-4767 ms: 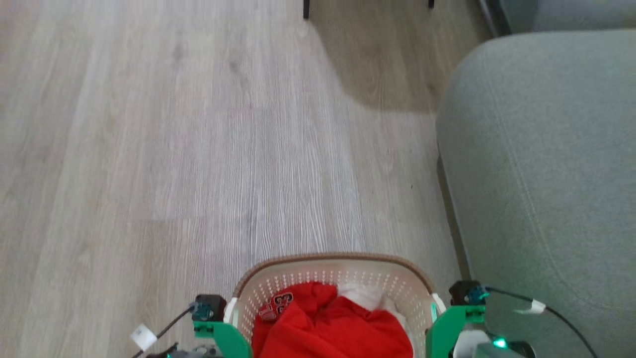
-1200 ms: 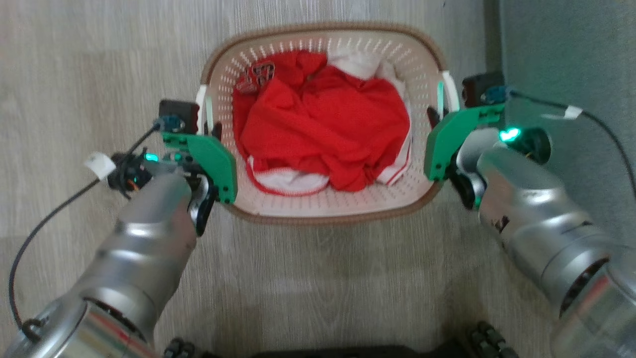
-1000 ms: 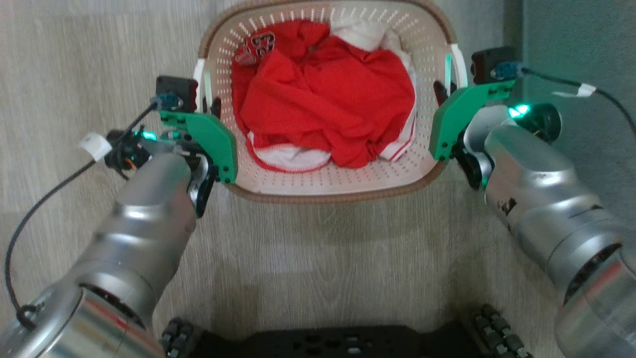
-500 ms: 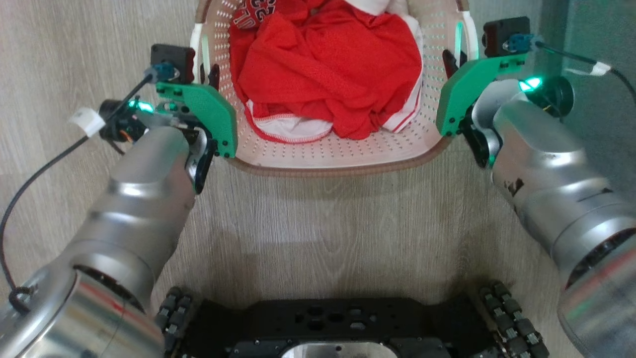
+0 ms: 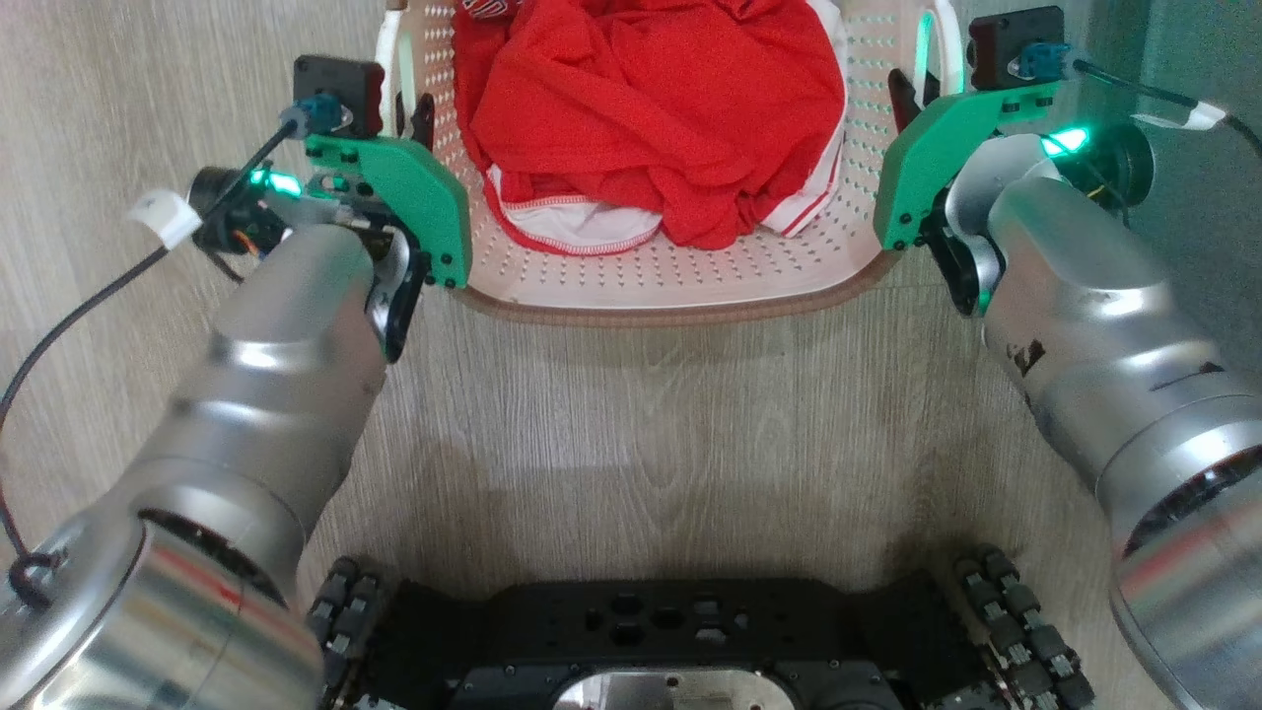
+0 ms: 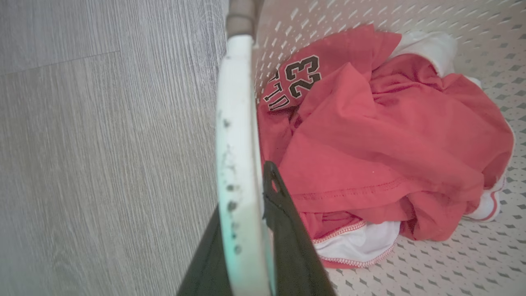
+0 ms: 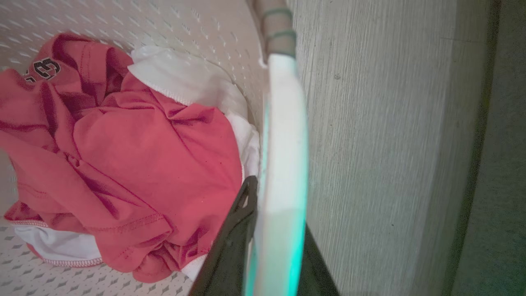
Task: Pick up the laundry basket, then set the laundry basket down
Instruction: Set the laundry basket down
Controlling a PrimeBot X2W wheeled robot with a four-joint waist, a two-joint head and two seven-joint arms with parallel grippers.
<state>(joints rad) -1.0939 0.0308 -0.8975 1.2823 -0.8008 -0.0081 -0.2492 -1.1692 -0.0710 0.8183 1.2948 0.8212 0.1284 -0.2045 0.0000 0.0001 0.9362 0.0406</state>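
Left gripper (image 6: 243,193): two dark fingers (image 6: 283,230) clamped on the left handle (image 6: 234,123), a white bar marked with dark specks; the inner finger shows in full inside the basket wall, the outer one is mostly hidden behind the bar. Right gripper (image 7: 277,213): closed likewise on the right handle (image 7: 285,123), which is tinted green by the wrist light; its outer finger is barely visible below the bar. Laundry basket (image 5: 670,281): at 12 o'clock in the head view, held between the two grippers at 11 and 1 o'clock; cream perforated wall, brown rim, far half cut off by the top edge. Whether its underside touches the floor cannot be told. Contents: red garment (image 5: 651,108), crumpled, with a printed "23" fully visible in the left wrist view; white garment (image 5: 582,222) with red trim, largely buried beneath the red one. Floor (image 5: 631,424): pale grey wood-grain planks all round. Robot base (image 5: 651,631): black, at 6 o'clock, cropped by the bottom edge. Grey-green surface (image 5: 1218,69): at 2 o'clock, just beside the right arm, cut off by the frame, its kind unclear.
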